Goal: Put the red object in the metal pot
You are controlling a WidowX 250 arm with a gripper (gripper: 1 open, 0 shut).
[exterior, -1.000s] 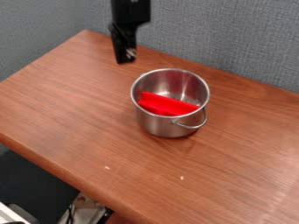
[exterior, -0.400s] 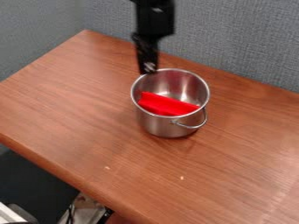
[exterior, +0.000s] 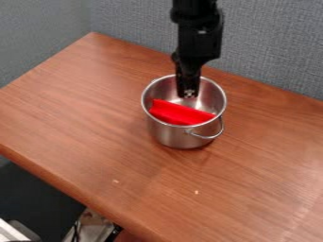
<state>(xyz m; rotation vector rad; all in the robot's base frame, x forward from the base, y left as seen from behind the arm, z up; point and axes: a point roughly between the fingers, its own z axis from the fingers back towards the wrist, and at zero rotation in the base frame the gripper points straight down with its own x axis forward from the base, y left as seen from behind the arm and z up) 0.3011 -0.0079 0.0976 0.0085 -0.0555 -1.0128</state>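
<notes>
The worktop (exterior: 89, 113) is a brown wood-grain slab set at an angle, its far corner near the top of the view and its near edge falling away at the lower left. A grey textured wall (exterior: 271, 43) stands behind it. Below the near edge lies dark floor with some pale clutter too blurred to name.

The metal pot (exterior: 187, 113) stands on the worktop right of centre, upright, a loop handle showing on its near side. The red object (exterior: 179, 112) lies inside it, slanting across the near-left part of the interior.

The black arm comes down from the top edge, and the tool (exterior: 187, 92) hangs pointing down with its tip inside the pot's mouth, just above the far end of the red object. Its jaws are clenched together with nothing between them.

A second ago the tool hung just above the pot's far rim, a little to the left; it has since travelled right and lower. Pot and red object have not shifted.
</notes>
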